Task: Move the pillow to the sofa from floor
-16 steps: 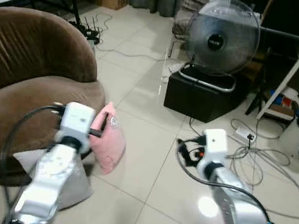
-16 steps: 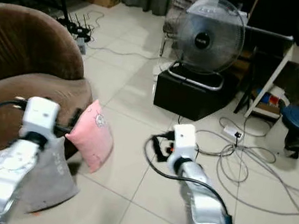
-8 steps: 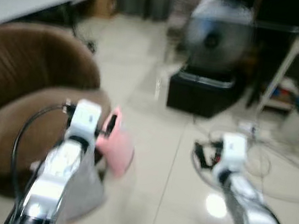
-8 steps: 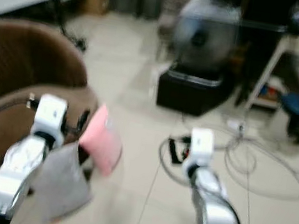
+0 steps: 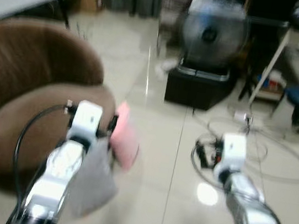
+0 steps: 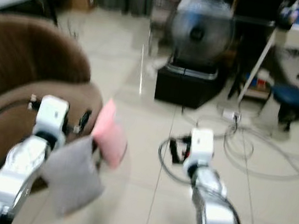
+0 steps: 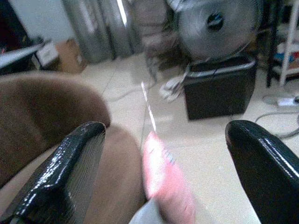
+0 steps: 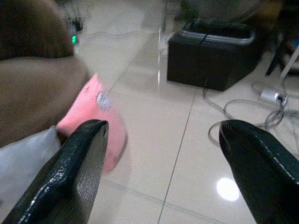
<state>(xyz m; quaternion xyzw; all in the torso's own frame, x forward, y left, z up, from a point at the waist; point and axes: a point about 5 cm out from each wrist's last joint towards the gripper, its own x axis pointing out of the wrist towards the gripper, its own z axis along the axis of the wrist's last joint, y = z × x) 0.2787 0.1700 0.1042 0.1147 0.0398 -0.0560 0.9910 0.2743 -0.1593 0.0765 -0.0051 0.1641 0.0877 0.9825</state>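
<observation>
L gripper (image 7: 163,163) now farther from pink pillow (image 7: 166,179)

Two pillows are lying on the floor: one pink pillow (image 8: 93,123) and one grey pillow (image 6: 74,175). One brown sofa (image 5: 23,100) is sitting beside them. One fan (image 5: 213,34) is standing on one black box (image 5: 197,91).

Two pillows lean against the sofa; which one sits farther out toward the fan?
The pink pillow, standing on edge; the grey pillow lies nearer the robot, beside the left arm.
</observation>
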